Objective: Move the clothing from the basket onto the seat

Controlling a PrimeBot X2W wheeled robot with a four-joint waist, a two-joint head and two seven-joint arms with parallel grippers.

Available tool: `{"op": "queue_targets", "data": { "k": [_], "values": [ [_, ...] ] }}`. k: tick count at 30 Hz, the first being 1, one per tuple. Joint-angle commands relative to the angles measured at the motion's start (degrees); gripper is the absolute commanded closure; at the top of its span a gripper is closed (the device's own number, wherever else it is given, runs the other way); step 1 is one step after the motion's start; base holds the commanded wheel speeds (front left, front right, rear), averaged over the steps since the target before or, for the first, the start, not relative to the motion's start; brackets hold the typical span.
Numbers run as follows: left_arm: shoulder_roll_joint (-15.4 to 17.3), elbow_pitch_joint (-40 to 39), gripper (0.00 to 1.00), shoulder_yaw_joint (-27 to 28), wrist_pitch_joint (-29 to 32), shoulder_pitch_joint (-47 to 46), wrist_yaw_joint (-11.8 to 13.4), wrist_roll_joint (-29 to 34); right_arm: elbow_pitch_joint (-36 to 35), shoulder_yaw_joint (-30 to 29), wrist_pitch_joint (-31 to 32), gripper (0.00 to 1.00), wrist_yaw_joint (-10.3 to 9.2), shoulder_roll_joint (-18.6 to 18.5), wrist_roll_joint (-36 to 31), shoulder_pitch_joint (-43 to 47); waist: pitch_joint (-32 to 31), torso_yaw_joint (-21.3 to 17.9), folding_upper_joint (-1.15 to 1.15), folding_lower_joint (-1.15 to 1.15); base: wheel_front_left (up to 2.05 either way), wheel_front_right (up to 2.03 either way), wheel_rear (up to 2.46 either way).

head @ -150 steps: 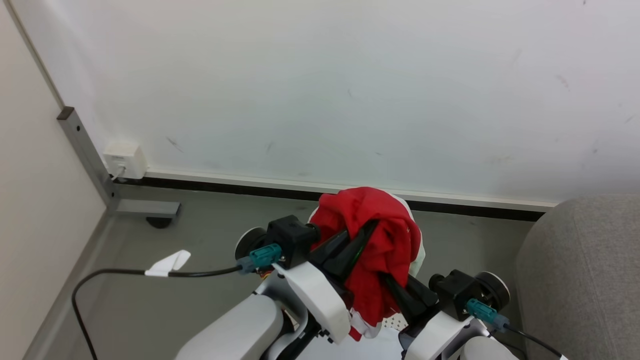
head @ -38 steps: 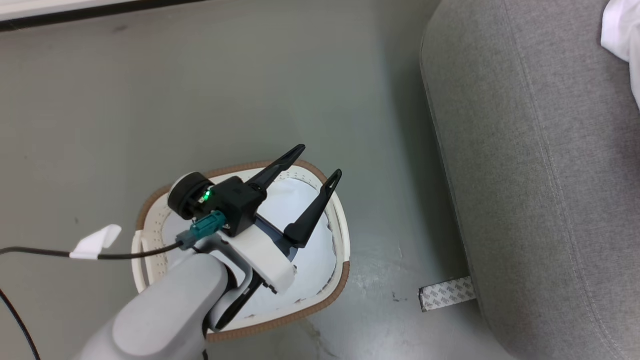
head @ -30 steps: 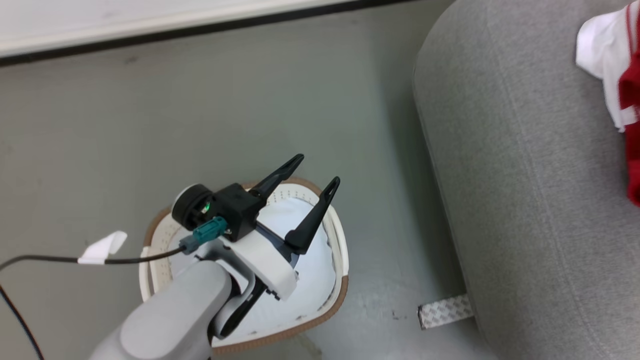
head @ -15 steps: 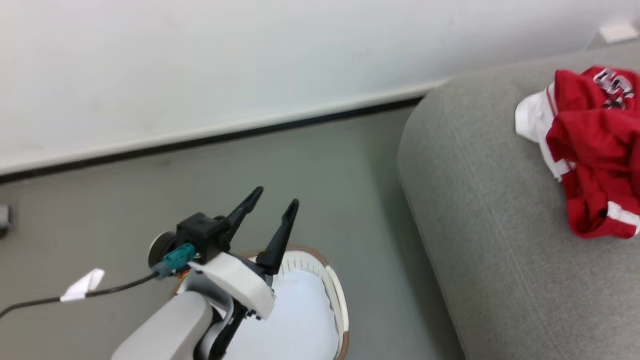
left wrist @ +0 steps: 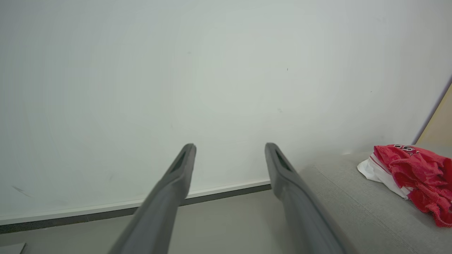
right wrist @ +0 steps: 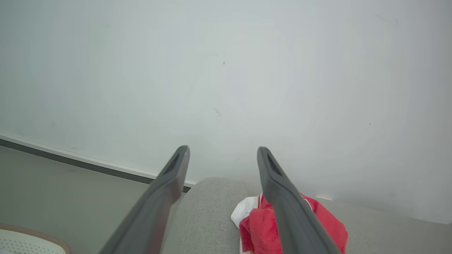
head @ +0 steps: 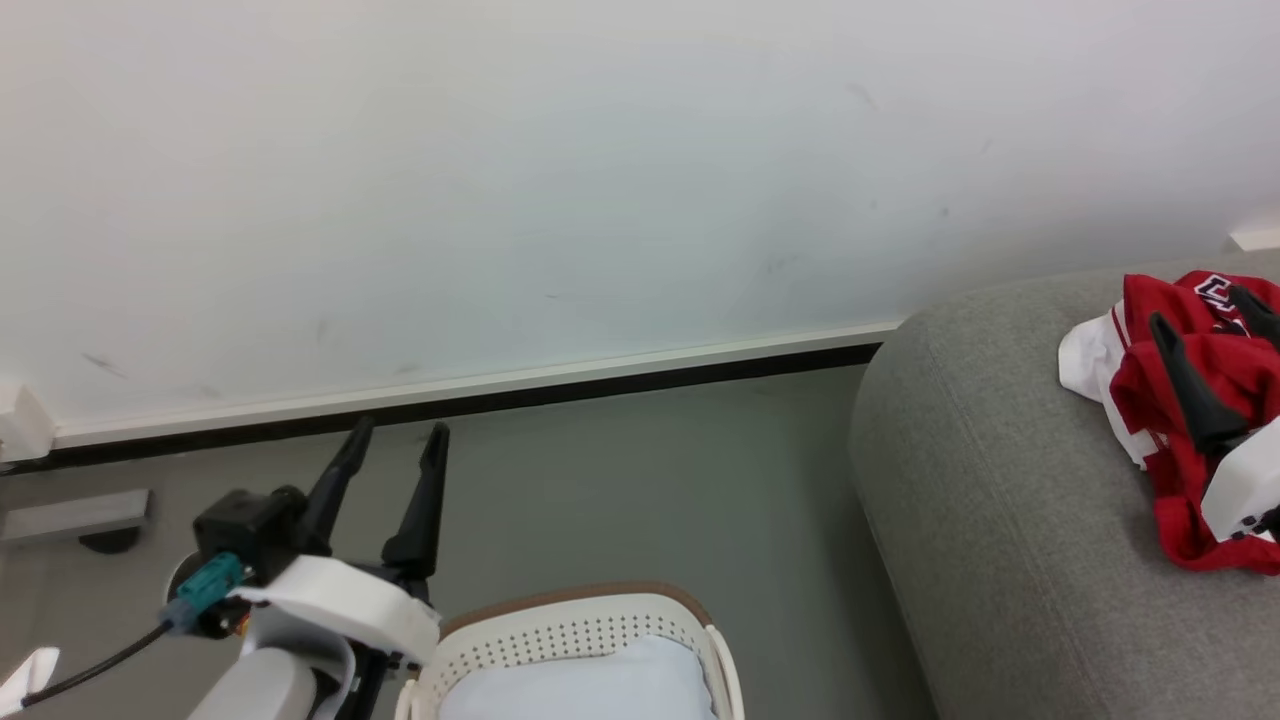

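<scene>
One crumpled heap of red, white-trimmed clothing [head: 1180, 510] lay on the rounded grey woven seat [head: 1000, 480]. One cream plastic basket [head: 580, 635], hole-dotted and brown-rimmed, stood on the floor [head: 620, 480] nearby. Two pairs of dark tapered jaws stood spread and empty: left jaws beside the basket, right jaws over the clothing.

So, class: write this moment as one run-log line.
clothing: on seat | basket: on floor | left claw: open | right claw: open

seat [head: 980, 520]: showing matt, woven cloth
basket [head: 560, 635]: showing smooth, perforated plastic
clothing [head: 1175, 515]: showing soft, creased cloth
</scene>
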Motion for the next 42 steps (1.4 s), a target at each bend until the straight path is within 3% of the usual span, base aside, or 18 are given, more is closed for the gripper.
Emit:
{"op": "queue_targets", "data": {
  "k": [1,7,15,23,29,42],
  "values": [
    [-0.03,-0.17,0.00,0.45,-0.02,0.99,-0.14,0.84,-0.33,-0.45,-0.48,0.00,-0.13,0.22,-0.43,1.40,-0.76,0.94,0.00,0.01,0.00,0.00,0.00],
    [-1.61,-0.27,0.00,6.84,-0.03,6.16,-0.98,2.69,-6.41,-7.21,-5.30,0.00,-0.13,5.43,-2.68,9.95,-1.23,3.33,0.00,0.01,0.00,0.00,0.00],
    [-5.33,0.10,0.00,14.43,-0.03,11.41,-1.97,8.46,-14.52,-15.80,-7.74,0.00,-0.13,15.47,-10.28,22.63,-1.42,6.06,0.00,0.01,0.00,0.00,0.00],
    [-9.35,1.15,0.00,20.03,-0.04,15.66,-4.35,14.49,-19.78,-19.10,-7.93,0.00,-0.13,23.60,-16.19,31.58,-1.25,6.79,0.00,0.01,0.00,0.00,0.00],
    [-11.89,2.34,0.00,23.59,-0.04,17.23,-6.62,18.01,-21.24,-20.42,-7.92,0.00,-0.13,26.23,-18.83,34.15,-1.12,6.44,0.00,0.01,0.00,0.00,0.00],
    [-15.55,3.20,0.00,28.55,-0.04,17.35,-9.88,22.60,-20.82,-20.88,-7.93,0.00,-0.13,27.72,-19.94,33.98,-1.32,5.92,0.00,0.01,0.00,0.00,0.00]
  ]
}}
